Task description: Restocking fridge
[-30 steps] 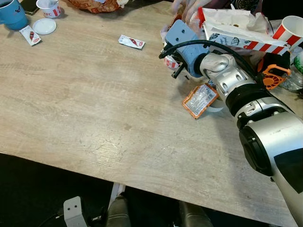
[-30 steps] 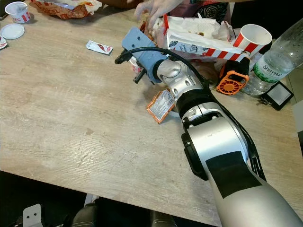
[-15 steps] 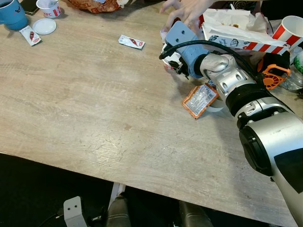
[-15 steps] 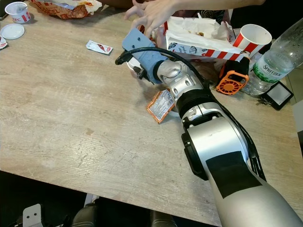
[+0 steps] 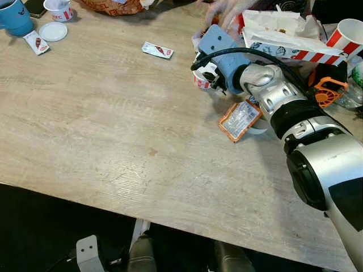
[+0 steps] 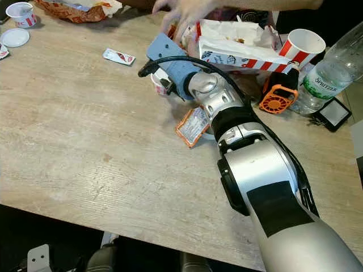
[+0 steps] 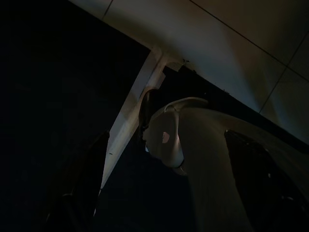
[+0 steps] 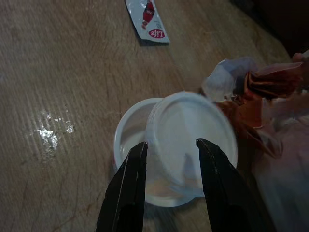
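Your right tool [image 8: 166, 193] is out over the far side of the tabletop [image 5: 113, 124], just in front of the food box [image 6: 238, 48]. Its two black fingers [image 8: 126, 188] stand a little apart, at a loose white lid, tilted over a small open tub [image 8: 181, 150] that sits on the wood. From the wrist view you cannot tell whether the fingers press the lid or just bracket it; the open tub's own rim shows under the lid on one side. In the head views the tub [image 5: 202, 79] shows red-and-white at the blue wrist housing, on the tabletop.

A person's hand [image 6: 184, 11] reaches in from the far edge, blurred, right above the tool and the box.

Just beside your forearm, on the near side, lies an orange-edged packet [image 5: 239, 120]. A ketchup sachet [image 5: 157, 50] lies flat to the left of the tool, apart from it. To the right of the box stand a striped cup [image 6: 303, 45] and a bottle [image 6: 329, 73], with an orange reel [image 6: 276, 97] in front of them. At the far left corner sit another tub [image 5: 58, 8], a loose lid [image 5: 53, 31] and a blue mug [image 5: 14, 17].

Your left arm hangs idle below the tabletop; its wrist view is dark, and its tool's state cannot be told.
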Controlling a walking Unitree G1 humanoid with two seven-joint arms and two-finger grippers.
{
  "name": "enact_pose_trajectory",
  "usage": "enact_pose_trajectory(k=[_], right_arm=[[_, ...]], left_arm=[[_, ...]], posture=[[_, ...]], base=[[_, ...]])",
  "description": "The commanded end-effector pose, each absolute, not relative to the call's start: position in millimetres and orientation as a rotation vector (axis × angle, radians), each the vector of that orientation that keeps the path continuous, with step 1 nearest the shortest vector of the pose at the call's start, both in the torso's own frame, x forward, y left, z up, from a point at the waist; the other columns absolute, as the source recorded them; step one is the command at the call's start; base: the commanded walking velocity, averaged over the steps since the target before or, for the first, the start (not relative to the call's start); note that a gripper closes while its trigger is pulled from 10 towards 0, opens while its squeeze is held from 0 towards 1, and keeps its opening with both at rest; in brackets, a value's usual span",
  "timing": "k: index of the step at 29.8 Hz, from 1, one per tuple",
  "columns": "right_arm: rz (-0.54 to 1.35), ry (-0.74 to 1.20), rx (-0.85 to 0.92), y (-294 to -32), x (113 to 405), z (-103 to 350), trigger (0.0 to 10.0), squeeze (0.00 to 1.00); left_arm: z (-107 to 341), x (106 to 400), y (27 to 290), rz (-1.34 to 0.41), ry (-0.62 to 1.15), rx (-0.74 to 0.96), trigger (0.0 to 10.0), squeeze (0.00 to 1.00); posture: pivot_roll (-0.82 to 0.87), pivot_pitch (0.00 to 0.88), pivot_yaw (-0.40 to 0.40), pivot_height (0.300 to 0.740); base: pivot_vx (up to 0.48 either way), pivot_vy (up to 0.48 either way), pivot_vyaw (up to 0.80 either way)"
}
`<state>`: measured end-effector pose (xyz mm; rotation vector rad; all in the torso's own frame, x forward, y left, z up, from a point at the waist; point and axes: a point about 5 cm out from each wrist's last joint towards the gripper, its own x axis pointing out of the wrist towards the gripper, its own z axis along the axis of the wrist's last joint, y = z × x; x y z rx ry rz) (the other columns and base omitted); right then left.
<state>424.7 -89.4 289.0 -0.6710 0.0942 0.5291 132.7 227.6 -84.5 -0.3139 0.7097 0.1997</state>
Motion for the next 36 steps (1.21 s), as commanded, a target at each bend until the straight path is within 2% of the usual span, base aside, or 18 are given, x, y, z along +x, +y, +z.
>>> enact_pose_trajectory(k=[1,11,26,36], right_arm=[[0.532,0.101,-0.652,-93.9,424.9,293.9,10.0,0.00],[0.606,0.091,-0.627,-92.6,422.7,306.0,10.0,0.00],[0.511,0.030,-0.610,-90.3,425.3,300.8,10.0,0.00],[0.518,0.009,-0.591,-89.7,425.0,301.9,10.0,0.00]], left_arm=[[-100.5,100.7,208.8,0.156,0.854,-0.337,10.0,0.00],[-100.5,102.7,206.9,0.154,0.854,-0.339,10.0,0.00],[-101.4,99.8,204.2,0.143,0.859,-0.339,10.0,0.00],[-102.2,94.0,206.0,0.147,0.866,-0.335,10.0,0.00]], posture=[[0.00,0.337,-0.091,0.740],[-0.01,0.330,-0.093,0.740],[0.00,0.343,-0.091,0.740],[0.01,0.344,-0.088,0.740]], base=[[0.000,0.000,0.00],[0.000,0.000,0.00],[0.000,0.000,0.00],[0.000,0.000,0.00]])
